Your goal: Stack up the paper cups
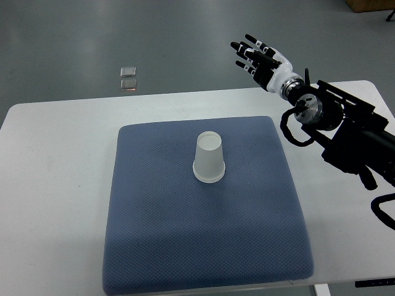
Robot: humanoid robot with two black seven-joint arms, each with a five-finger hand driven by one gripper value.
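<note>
A white paper cup [208,158] stands upside down near the middle of a blue mat [160,240]; whether more cups are nested in it I cannot tell. My right hand [256,57] hovers beyond the table's far edge, up and to the right of the cup, well apart from it. Its fingers are spread and hold nothing. The black right arm [345,129] runs in from the right edge. No left arm shows.
The mat lies on a white table [55,185]. On the grey floor beyond the far edge sit two small square floor fittings [128,79].
</note>
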